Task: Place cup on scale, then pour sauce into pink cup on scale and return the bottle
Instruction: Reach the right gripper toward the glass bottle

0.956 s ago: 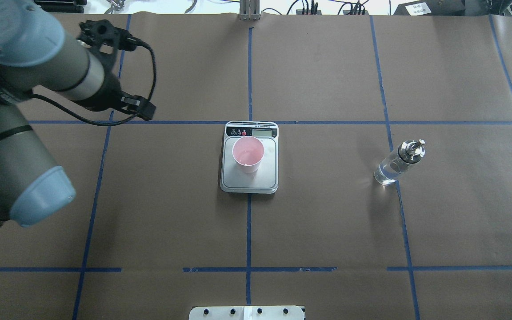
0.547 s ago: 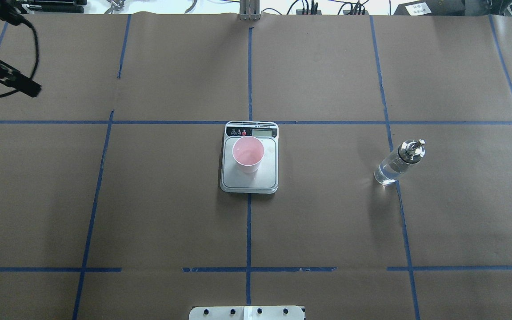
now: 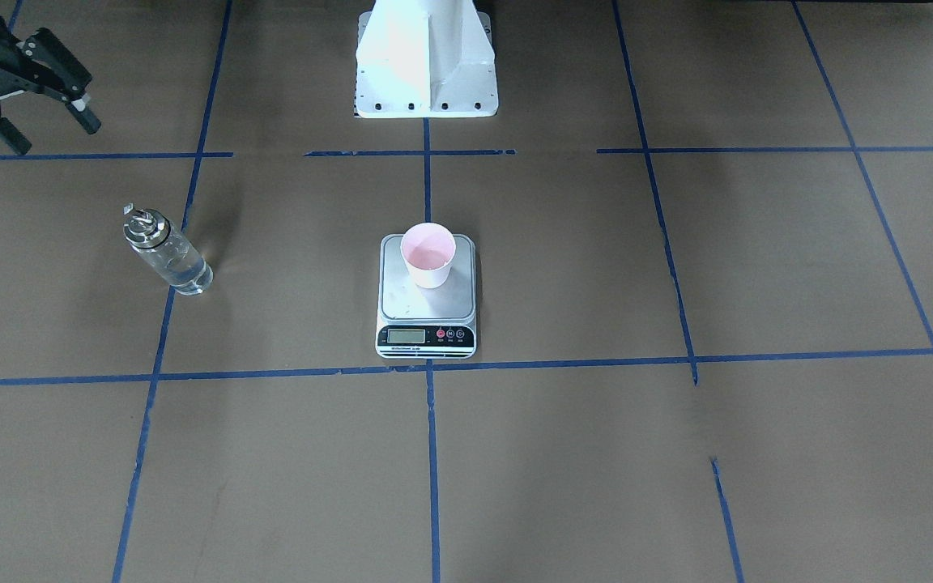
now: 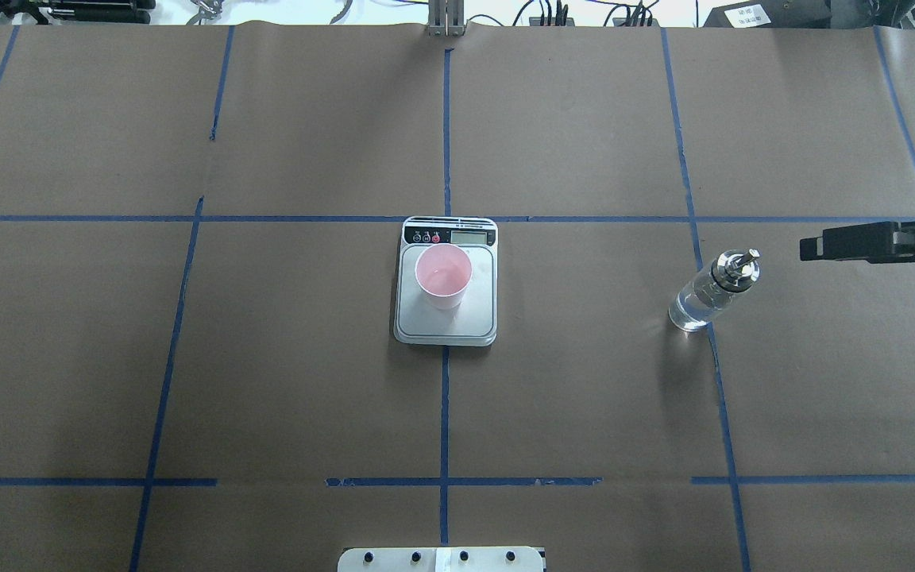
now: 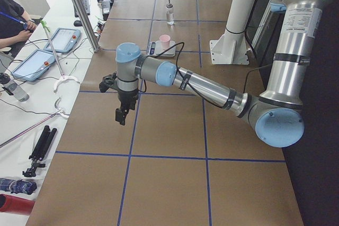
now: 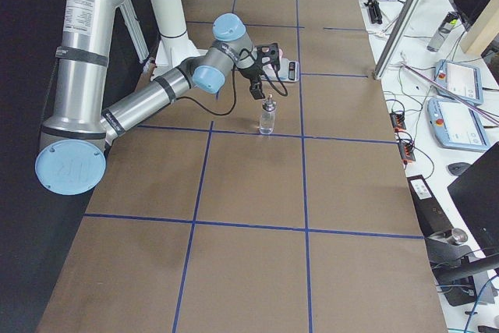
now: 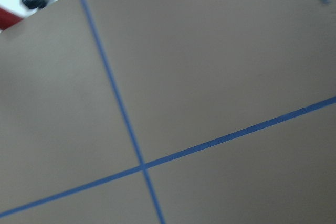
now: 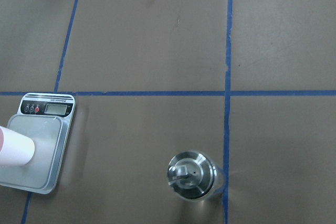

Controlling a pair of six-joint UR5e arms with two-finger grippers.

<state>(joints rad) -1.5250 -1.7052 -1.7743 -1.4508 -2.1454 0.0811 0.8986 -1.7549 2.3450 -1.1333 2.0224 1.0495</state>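
While the pink cup (image 4: 442, 278) sits on the scale (image 4: 446, 327) at frame centre, I see the bottle (image 4: 702, 298) upright mid-right on the bench (image 4: 584, 397).
My right hand (image 3: 57, 138), upper left in the front view, is spread wide and holds nothing; the left hand (image 5: 122, 115) holds nothing either.

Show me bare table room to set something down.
Bare paper lies between the silver digital scale, holding the pale pink cup, and the clear glass bottle, and beyond the scale's other side. Crowded by the bottle, near the right gripper.
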